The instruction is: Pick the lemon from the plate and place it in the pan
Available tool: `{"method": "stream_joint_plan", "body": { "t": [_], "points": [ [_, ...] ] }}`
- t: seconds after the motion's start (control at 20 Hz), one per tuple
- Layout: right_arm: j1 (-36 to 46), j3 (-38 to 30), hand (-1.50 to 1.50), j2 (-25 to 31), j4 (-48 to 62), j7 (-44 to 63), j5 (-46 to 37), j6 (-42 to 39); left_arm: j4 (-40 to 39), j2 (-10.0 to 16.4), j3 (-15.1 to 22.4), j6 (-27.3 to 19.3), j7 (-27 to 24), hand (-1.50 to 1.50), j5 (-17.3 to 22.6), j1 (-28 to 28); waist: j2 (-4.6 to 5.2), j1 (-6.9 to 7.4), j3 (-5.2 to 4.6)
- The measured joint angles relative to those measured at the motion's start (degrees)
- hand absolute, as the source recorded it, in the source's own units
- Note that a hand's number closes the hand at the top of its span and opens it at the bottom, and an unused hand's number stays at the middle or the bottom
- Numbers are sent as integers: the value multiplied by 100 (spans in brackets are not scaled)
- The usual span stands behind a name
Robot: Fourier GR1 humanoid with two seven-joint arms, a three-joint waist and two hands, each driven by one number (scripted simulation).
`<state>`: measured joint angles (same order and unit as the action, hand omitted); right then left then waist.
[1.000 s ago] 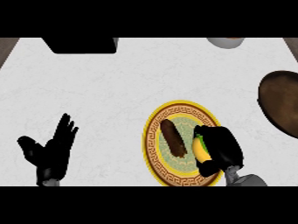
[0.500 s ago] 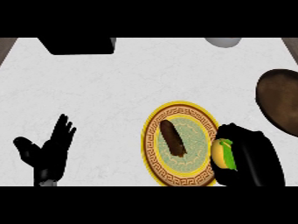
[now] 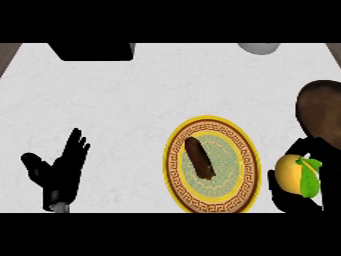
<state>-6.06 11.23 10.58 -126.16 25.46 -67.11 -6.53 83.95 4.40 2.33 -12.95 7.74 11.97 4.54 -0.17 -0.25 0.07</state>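
Note:
My right hand (image 3: 328, 185) is curled round the yellow lemon (image 3: 292, 173) with its green leaf, at the lower right. It holds the lemon just right of the yellow-rimmed plate (image 3: 174, 165) and just below the dark brown pan (image 3: 332, 117). A brown, sausage-shaped thing (image 3: 199, 158) still lies on the plate. At the lower left my left hand (image 3: 57, 171) rests open with fingers up, well away from the plate.
A black box-like object (image 3: 92, 51) stands at the counter's far edge, left of centre. A grey rounded object (image 3: 259, 47) shows at the far edge to the right. Brown wood borders the white counter (image 3: 114, 110) at both far corners.
My right hand has carried the lemon off the plate to the right, toward the pan. The left hand has barely moved.

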Motion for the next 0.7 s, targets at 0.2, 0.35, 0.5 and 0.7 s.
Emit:
{"method": "stream_joint_plan", "body": {
  "t": [0.2,0.35,0.5,0.7],
  "points": [
    [709,-894,150,56,513,-114,749,-135,-78,1,-35,45,-25,0,-2,-88,15,34,-1],
    [1111,-1487,150,200,1202,-450,1129,65,-224,5,-104,101,-36,0,31,-239,17,42,2],
    [1342,-2039,150,485,1864,-901,1331,366,-115,-37,-48,96,-58,0,-11,-118,20,57,1],
    [1844,-2506,150,772,3234,-1545,1374,982,-91,8,-93,173,-98,0,8,-58,31,93,3]
  ]
}}
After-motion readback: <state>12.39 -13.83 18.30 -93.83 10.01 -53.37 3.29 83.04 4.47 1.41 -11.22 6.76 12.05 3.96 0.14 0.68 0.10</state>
